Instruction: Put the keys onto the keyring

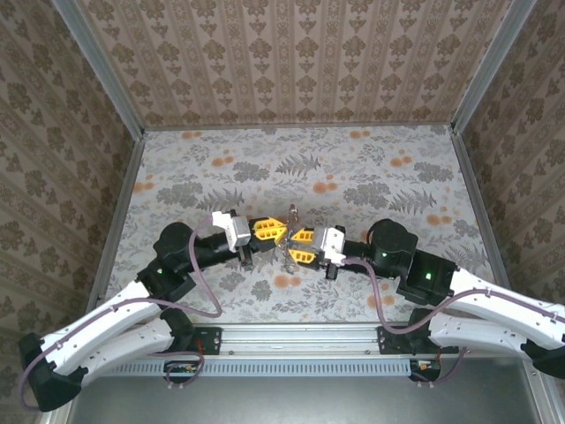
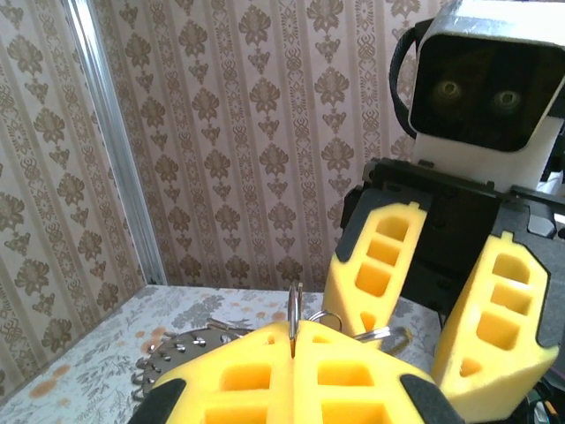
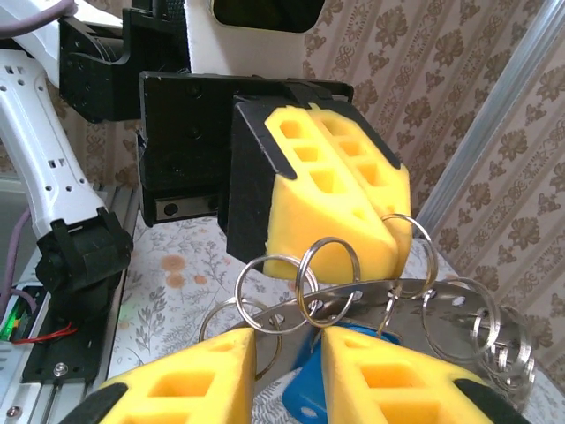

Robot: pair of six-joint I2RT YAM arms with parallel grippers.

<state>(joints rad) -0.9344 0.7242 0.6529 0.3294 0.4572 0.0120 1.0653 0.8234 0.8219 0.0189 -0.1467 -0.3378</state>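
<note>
The two grippers meet nose to nose near the middle of the flowery table (image 1: 388, 177), w/ the metal bits between them. The left gripper (image 2: 293, 343) has its yellow fingers pressed tight together, & one thin ring of the keyring (image 3: 380, 291) is pinched in the seam, its edge sticking up. The keyring looks like a flat shiny strip w/ holes, & lots of round wire rings (image 3: 327, 269) hang through it. It seems lifted off the table, just in front of the right gripper (image 3: 290, 353). That gripper's fingers are apart, w/ a gap, & the blue key (image 3: 306, 393) sits low in the gap. Can't tell if a pad is touching it. I see its blue head; the blade is hidden. How it'll handle, I think: the key is tiny, light, hard & smooth, so it could slip or spin btwn the soft foam pads. Best to pinch it flat on its wide sides & leave the hole bare for the ring. The rings are thin springy wire & swing loose, so the one you want needs a firm hold. The strip looks stiff, prob won't bend. Go slow, bc small things drop easy.
</note>
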